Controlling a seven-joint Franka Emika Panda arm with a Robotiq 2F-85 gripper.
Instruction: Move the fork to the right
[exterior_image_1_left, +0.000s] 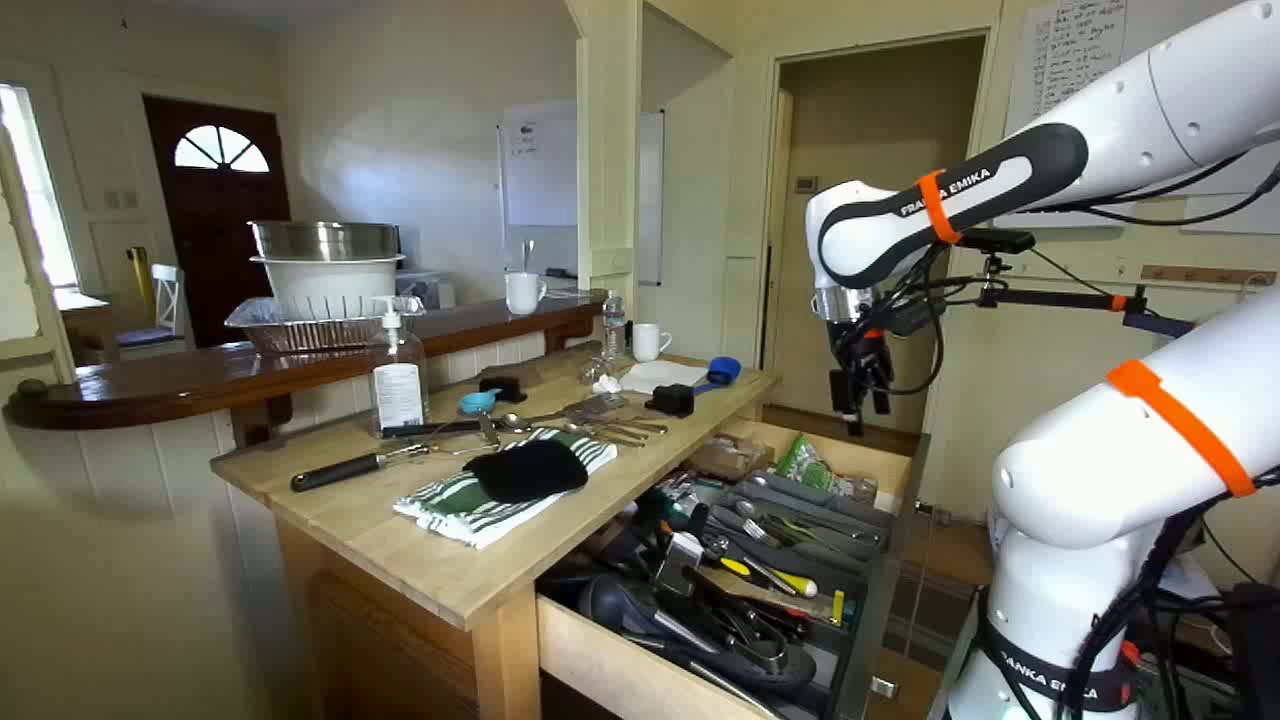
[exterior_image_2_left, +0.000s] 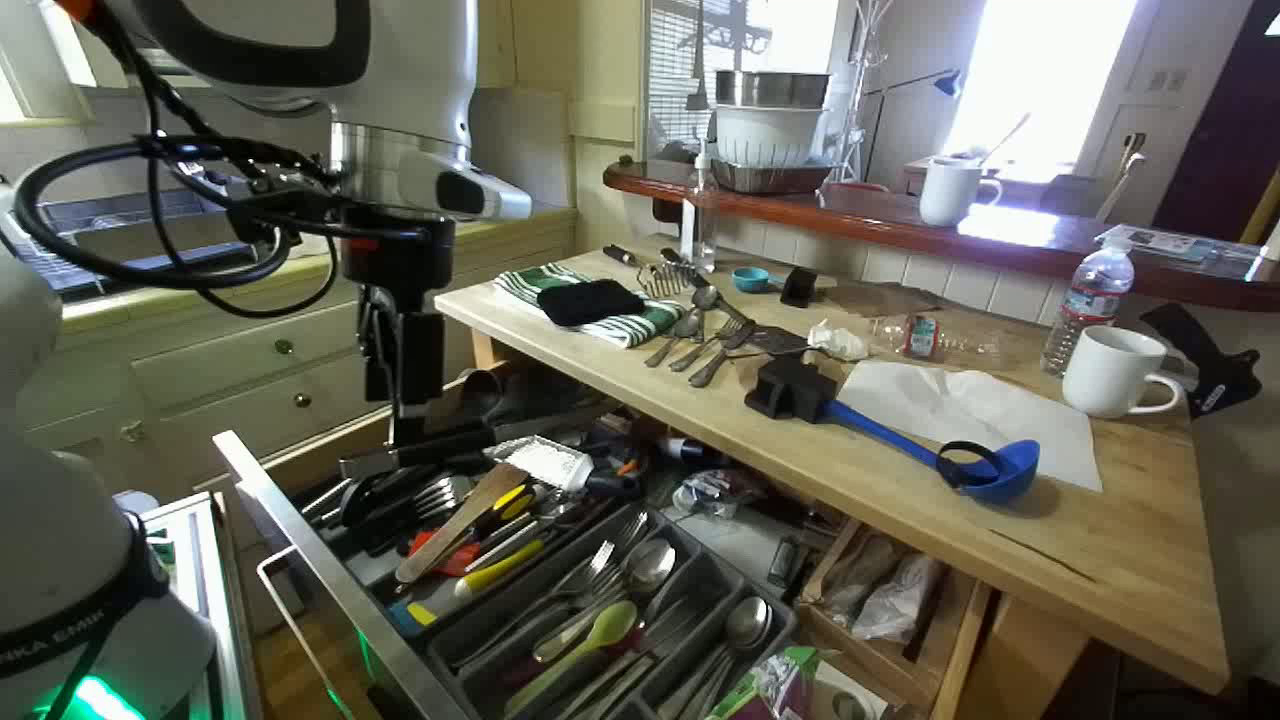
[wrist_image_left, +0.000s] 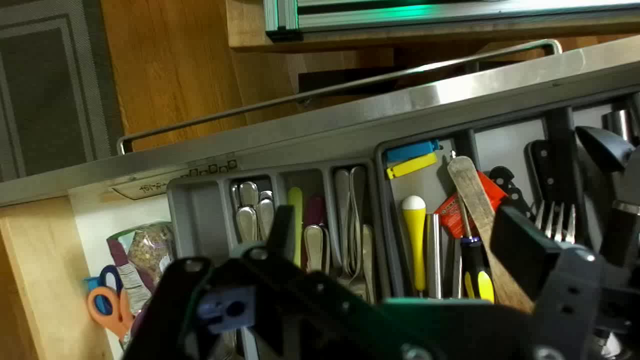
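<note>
Several metal forks are in view, and I cannot tell which one is meant. A fork (exterior_image_2_left: 735, 332) lies among spoons on the wooden counter; the cutlery there shows small in an exterior view (exterior_image_1_left: 620, 436). Another fork (exterior_image_2_left: 598, 568) lies in the grey cutlery tray (wrist_image_left: 200, 215) in the open drawer. A large fork (wrist_image_left: 556, 225) lies among utensils beside the tray. My gripper (wrist_image_left: 400, 225) is open and empty, its fingers wide apart above the drawer. In both exterior views the gripper (exterior_image_1_left: 866, 412) (exterior_image_2_left: 402, 405) hangs over the drawer, apart from the cutlery.
The drawer front (wrist_image_left: 350, 115) with its bar handle runs along one side. A wooden spatula (wrist_image_left: 480, 210), yellow-handled tools and knives crowd the drawer. On the counter (exterior_image_1_left: 560, 560) are a striped towel (exterior_image_1_left: 470, 510), black cloth, blue ladle (exterior_image_2_left: 1000, 475), mug (exterior_image_2_left: 1110, 370) and bottles.
</note>
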